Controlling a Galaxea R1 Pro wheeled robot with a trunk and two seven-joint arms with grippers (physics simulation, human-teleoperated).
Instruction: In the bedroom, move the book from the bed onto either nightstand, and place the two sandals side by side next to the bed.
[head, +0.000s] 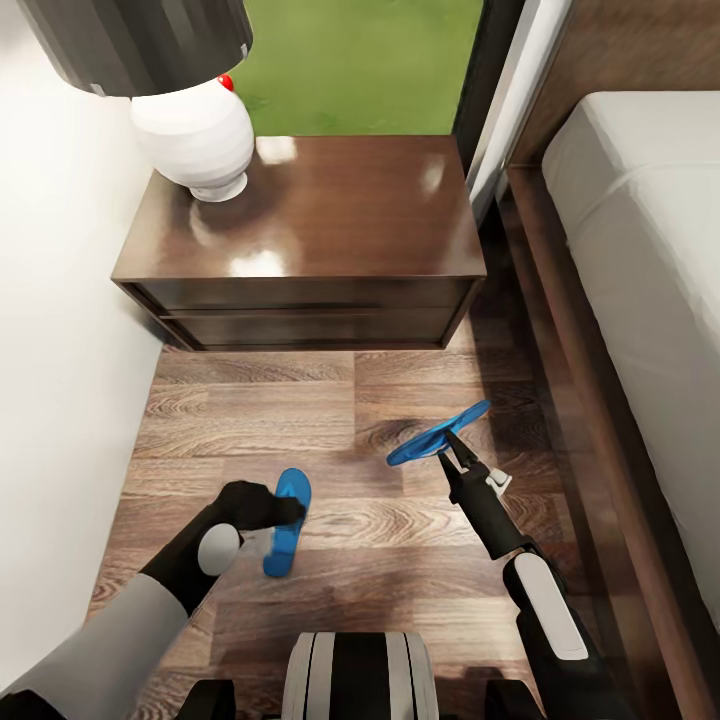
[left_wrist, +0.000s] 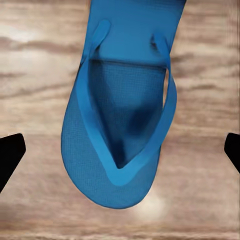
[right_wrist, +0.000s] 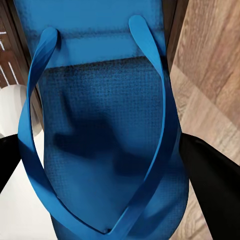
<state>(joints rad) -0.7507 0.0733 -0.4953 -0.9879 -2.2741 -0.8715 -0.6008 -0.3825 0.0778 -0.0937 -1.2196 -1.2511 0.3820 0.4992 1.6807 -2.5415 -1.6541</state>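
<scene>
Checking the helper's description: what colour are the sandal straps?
Blue, same as the sole; the left wrist view shows the sandal straps best.

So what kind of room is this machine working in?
Most likely a bedroom: a bed with a grey mattress stands beside a dark wooden nightstand holding a lamp, and a blue sandal is on the plank floor.

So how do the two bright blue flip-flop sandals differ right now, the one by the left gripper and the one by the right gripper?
The left bright blue flip-flop sandal lies flat on the wood-plank floor; the right bright blue flip-flop sandal is lifted and tilted. The left gripper is open, its fingers apart either side of the left one; the right gripper is shut on the right one. The right one is nearer the bed. Both share colour and shape.
</scene>
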